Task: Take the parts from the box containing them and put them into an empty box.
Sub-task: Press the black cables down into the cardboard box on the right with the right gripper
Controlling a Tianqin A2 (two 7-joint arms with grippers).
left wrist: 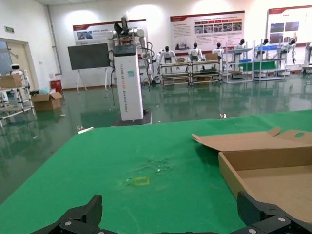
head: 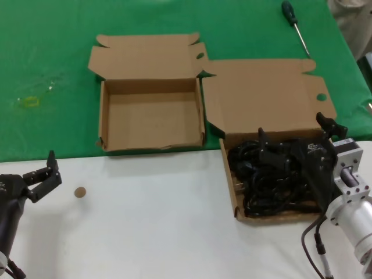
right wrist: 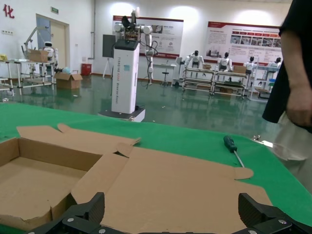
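The black power cords [head: 273, 177] lie in a tangled heap in the wider cardboard box [head: 232, 185] at the right, on the white table. Its plain lid [head: 264, 93] lies open on the green cloth and also shows in the right wrist view [right wrist: 185, 190]. My right gripper [head: 296, 135] hangs open just above the cords, with nothing between its fingers [right wrist: 90, 209]. The empty narrower box [head: 151, 116] stands to the left of it, lid folded back; it also shows in the right wrist view [right wrist: 34, 180]. My left gripper [head: 43, 174] is open and idle at the lower left.
A green-handled screwdriver [head: 293, 23] lies on the green cloth [head: 46, 58] behind the boxes. A small brown disc [head: 79, 192] lies on the white table near the left gripper. A person [right wrist: 292, 83] stands at the far right edge.
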